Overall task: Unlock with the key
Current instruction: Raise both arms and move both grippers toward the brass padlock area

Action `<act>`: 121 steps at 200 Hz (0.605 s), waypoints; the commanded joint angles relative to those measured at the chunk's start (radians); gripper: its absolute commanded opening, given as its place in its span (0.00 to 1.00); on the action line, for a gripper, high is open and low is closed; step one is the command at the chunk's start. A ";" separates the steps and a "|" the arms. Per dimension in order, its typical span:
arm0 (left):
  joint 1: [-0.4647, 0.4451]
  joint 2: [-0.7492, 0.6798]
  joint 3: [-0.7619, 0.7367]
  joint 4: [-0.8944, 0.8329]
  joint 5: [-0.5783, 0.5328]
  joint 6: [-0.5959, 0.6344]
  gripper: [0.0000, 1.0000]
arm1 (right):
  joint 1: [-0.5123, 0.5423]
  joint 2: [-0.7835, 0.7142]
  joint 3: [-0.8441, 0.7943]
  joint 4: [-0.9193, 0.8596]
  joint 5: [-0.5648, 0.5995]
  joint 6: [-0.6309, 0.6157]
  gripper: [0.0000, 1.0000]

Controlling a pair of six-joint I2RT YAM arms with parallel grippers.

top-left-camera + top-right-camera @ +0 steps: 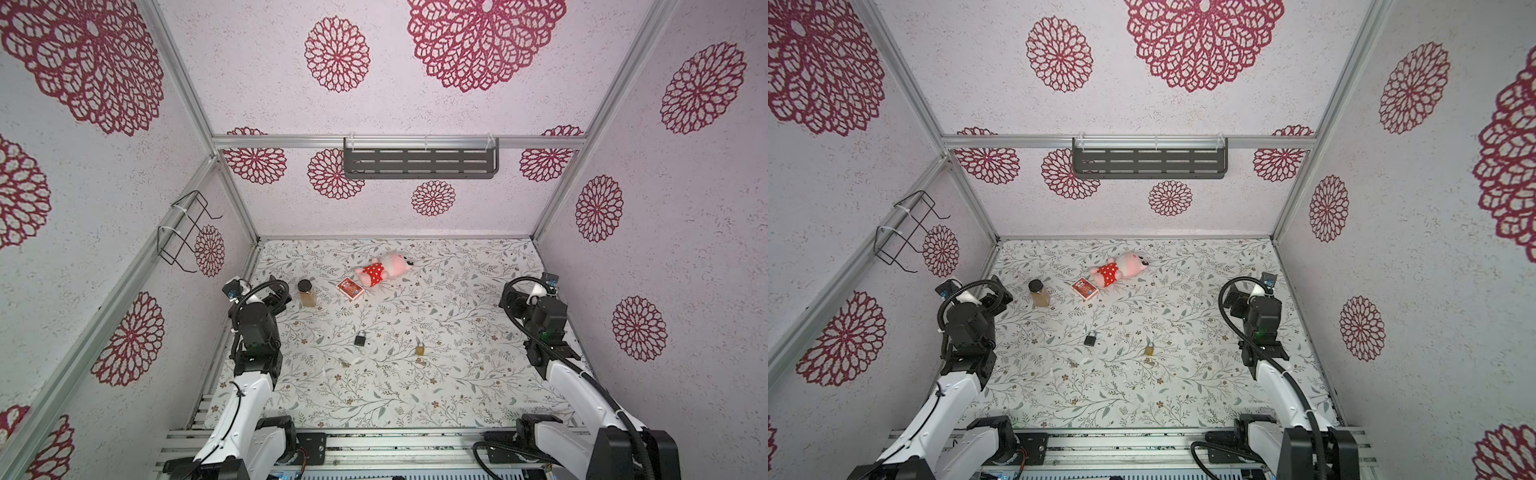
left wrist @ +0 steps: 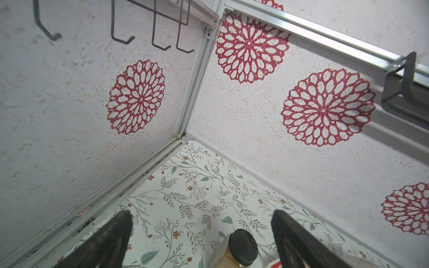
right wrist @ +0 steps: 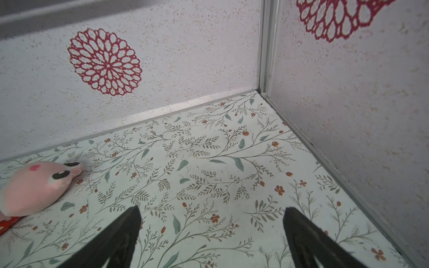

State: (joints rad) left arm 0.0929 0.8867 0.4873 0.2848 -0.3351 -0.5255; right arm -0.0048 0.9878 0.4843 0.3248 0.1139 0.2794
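On the floral table point(image 1: 374, 407), towards the arm bases, lie two tiny metal pieces: one metal piece point(image 1: 344, 364) sits just in front and to the left of the black padlock point(image 1: 360, 338). The second metal piece point(image 1: 421, 361) sits just in front of the brass padlock point(image 1: 420, 349). Both are too small to confirm as keys. The two padlocks lie flat near the table's middle, a little apart, with their shackles pointing away from the bases. The black one is square and dark, the brass one smaller and golden.

Farther out at the sides, the left gripper point(image 2: 202, 215) and right gripper point(image 3: 212, 211) both hang spread wide and hold nothing, well apart from the padlocks. One black-capped jar point(image 1: 307, 293) of tan contents stands upright just beside the left gripper. Past it lie one red card box point(image 1: 350, 289) and, touching it, one pink plush toy point(image 1: 384, 268) in a red dotted dress.

On the back wall hangs one grey shelf point(image 1: 419, 163), and on the left wall one wire rack point(image 1: 183, 232).
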 commanded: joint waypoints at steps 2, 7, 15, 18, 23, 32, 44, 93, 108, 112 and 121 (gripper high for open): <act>0.016 -0.064 -0.004 -0.200 0.026 -0.164 0.97 | -0.017 -0.064 -0.008 -0.115 -0.120 0.140 0.99; 0.016 -0.084 -0.018 -0.195 0.028 -0.183 0.97 | -0.017 -0.073 -0.010 -0.132 -0.132 0.153 0.99; 0.021 -0.112 -0.036 -0.184 0.034 -0.224 0.97 | -0.017 -0.082 -0.010 -0.159 -0.144 0.166 0.99; 0.024 -0.121 -0.039 -0.189 0.042 -0.236 0.97 | -0.018 -0.084 -0.009 -0.170 -0.152 0.171 0.99; 0.029 -0.135 -0.036 -0.207 0.058 -0.249 0.97 | -0.018 -0.088 -0.009 -0.184 -0.168 0.173 0.99; 0.030 -0.148 -0.022 -0.252 0.095 -0.266 0.97 | -0.016 -0.086 -0.006 -0.207 -0.203 0.168 0.99; 0.030 -0.150 0.005 -0.314 0.145 -0.263 0.97 | -0.015 -0.080 0.010 -0.259 -0.222 0.161 0.99; 0.007 -0.174 0.078 -0.543 0.304 -0.299 0.98 | 0.032 -0.063 0.048 -0.391 -0.288 0.160 0.99; -0.033 -0.193 0.079 -0.565 0.333 -0.316 0.97 | 0.064 -0.051 0.073 -0.438 -0.287 0.152 0.99; -0.049 -0.196 0.081 -0.573 0.331 -0.317 0.97 | 0.077 -0.047 0.080 -0.452 -0.284 0.153 0.99; -0.088 -0.206 0.094 -0.606 0.317 -0.317 0.97 | 0.108 -0.040 0.094 -0.476 -0.280 0.152 0.99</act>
State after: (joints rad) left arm 0.0761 0.7078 0.5514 -0.2111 -0.0780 -0.8169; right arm 0.0456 0.9375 0.5102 -0.0658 -0.1413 0.4206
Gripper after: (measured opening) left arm 0.975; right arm 0.989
